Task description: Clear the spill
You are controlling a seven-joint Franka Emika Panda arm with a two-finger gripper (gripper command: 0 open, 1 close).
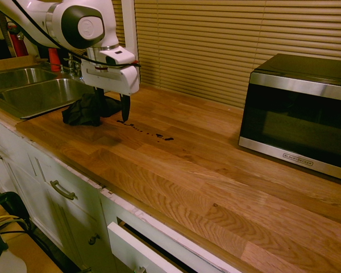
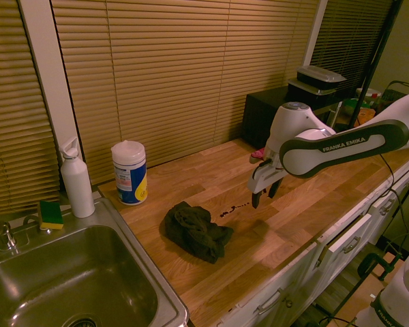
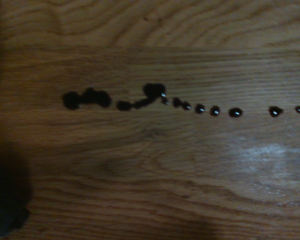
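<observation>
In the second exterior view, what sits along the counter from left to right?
Yellow-green sponge → white spray bottle → white wipes canister → dark crumpled rag → trail of dark spill spots → open gripper → black microwave.

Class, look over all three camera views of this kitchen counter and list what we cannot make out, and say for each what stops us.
- Print on the wipes canister: second exterior view, too small to read.
- Dark cloth: first exterior view, partly hidden behind the gripper.
- Spill: wrist view, the trail runs off the picture's edge; its full length is cut off there.
- Microwave: first exterior view, cut off at the picture's edge.
- Sink: second exterior view, cropped by the edge.
</observation>
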